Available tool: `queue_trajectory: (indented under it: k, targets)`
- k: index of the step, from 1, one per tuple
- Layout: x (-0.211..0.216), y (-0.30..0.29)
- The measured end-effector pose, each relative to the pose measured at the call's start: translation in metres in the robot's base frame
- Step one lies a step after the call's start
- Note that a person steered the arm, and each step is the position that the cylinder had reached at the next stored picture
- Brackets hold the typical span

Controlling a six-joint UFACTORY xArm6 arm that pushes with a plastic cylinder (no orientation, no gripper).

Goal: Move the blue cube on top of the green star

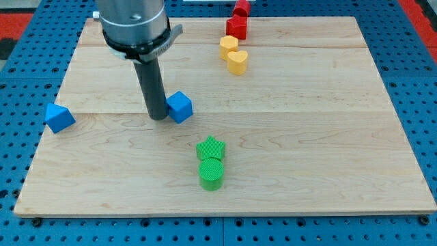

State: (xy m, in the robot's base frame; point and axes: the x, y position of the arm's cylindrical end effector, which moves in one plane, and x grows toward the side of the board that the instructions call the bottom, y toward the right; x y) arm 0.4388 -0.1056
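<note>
The blue cube sits on the wooden board, left of centre. My tip is right against the cube's left side. The green star lies below and to the right of the cube, a short gap apart from it. A green cylinder touches the star's lower edge.
A second blue block sits at the board's left edge. A yellow heart and a yellow block lie near the top centre, with two red blocks above them at the top edge.
</note>
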Motion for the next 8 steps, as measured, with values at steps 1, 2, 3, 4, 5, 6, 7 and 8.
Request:
queue_trajectory:
  k: [1, 2, 3, 4, 5, 6, 7, 8]
  targets:
    - [-0.009, 0.032]
    - [-0.038, 0.019]
    - [-0.044, 0.071]
    - [-0.013, 0.074]
    - [-0.013, 0.064]
    - [0.007, 0.080]
    - [0.020, 0.105]
    - [-0.034, 0.086]
